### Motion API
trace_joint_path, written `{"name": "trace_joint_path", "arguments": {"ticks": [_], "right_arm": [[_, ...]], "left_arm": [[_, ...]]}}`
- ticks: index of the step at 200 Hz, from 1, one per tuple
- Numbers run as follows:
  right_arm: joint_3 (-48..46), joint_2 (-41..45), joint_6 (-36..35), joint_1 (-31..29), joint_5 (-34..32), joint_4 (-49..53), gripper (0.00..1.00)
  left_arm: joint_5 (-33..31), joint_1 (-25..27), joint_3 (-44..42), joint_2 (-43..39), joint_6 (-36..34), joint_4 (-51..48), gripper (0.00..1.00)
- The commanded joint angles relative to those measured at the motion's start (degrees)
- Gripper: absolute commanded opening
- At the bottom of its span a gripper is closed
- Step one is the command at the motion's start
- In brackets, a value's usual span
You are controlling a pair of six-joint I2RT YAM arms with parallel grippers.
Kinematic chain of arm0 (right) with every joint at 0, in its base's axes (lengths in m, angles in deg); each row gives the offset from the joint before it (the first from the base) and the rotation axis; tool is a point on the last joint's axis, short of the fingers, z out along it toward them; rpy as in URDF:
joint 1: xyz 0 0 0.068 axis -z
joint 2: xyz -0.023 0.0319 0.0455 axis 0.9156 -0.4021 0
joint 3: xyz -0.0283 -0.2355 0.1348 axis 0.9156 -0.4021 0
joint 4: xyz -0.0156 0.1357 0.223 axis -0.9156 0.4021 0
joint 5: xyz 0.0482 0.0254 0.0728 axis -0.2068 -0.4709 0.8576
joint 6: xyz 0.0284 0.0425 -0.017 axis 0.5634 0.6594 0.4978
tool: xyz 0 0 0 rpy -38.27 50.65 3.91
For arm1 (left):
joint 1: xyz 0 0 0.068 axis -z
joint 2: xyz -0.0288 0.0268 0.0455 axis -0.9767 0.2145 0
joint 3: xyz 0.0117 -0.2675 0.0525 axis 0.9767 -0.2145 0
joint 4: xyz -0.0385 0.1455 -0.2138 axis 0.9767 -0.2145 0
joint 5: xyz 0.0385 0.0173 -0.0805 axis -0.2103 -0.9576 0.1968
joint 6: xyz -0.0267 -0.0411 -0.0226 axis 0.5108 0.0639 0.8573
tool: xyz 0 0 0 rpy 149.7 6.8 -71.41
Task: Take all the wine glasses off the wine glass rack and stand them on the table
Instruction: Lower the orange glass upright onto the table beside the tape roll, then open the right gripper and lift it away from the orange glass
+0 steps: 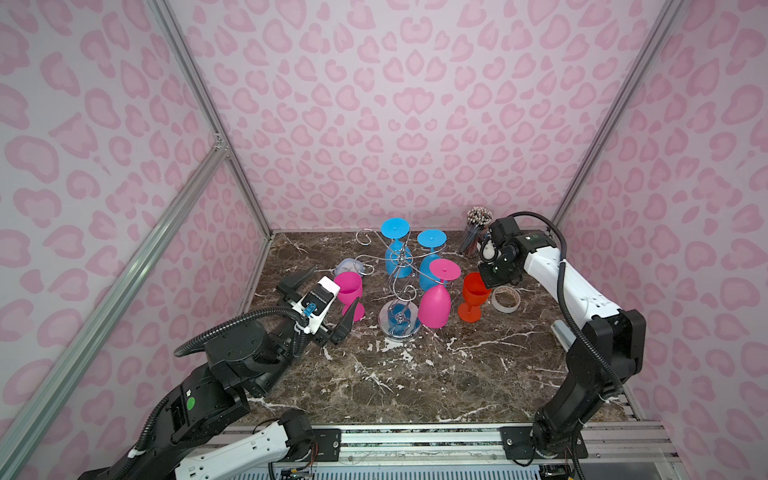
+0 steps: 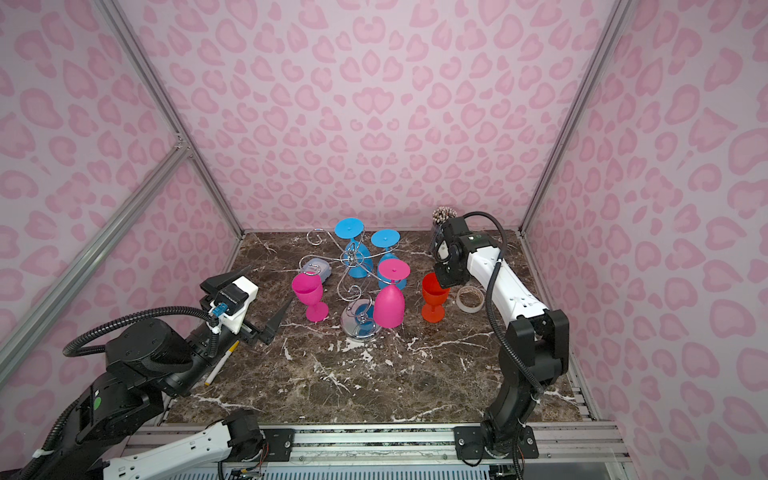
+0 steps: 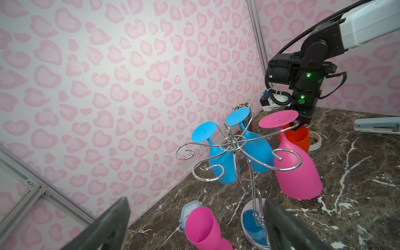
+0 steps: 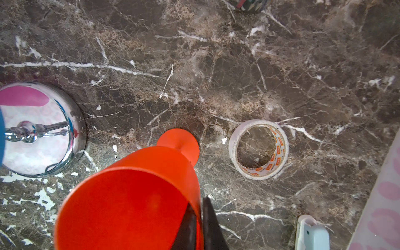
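Observation:
The chrome wine glass rack (image 1: 400, 322) stands mid-table, also in the left wrist view (image 3: 232, 142). Two blue wine glasses (image 1: 397, 257) (image 1: 428, 270) and a pink wine glass (image 1: 434, 307) hang upside down on it. An orange wine glass (image 1: 471, 297) stands upright on the table to the rack's right. My right gripper (image 4: 200, 205) is shut on its rim, one finger inside and one outside. Left of the rack a second pink glass (image 2: 309, 291) stands upright. My left gripper (image 2: 269, 284) is open just short of it, touching nothing.
A tape roll (image 1: 505, 298) lies right of the orange glass. A cup of pencils (image 1: 476, 237) stands at the back right. A pale blue stapler (image 3: 376, 126) lies by the right wall, a small pale blue object (image 2: 316, 268) behind the upright pink glass, a pen (image 2: 220, 363) under my left arm.

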Motion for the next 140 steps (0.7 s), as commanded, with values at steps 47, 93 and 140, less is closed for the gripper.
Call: {"name": "trace_joint_path", "arguments": {"ticks": [47,93,140], "right_arm": [[0.1,1.6,-0.2,-0.2,0.2,1.6,0.29],[3.4,6.0,-0.2,0.2,-0.3,3.7,0.36],[5.6,12.7,2.7,1.5,5.8,1.3,0.36]], "left_arm": [[0.1,0.0,0.3,-1.2,2.0,0.3,0.97],[-0.2,0.0,-0.7,-2.7,3.1,0.6,0.97],[-0.4,0.0,-1.0,-2.8,3.5,1.1,0.97]]}}
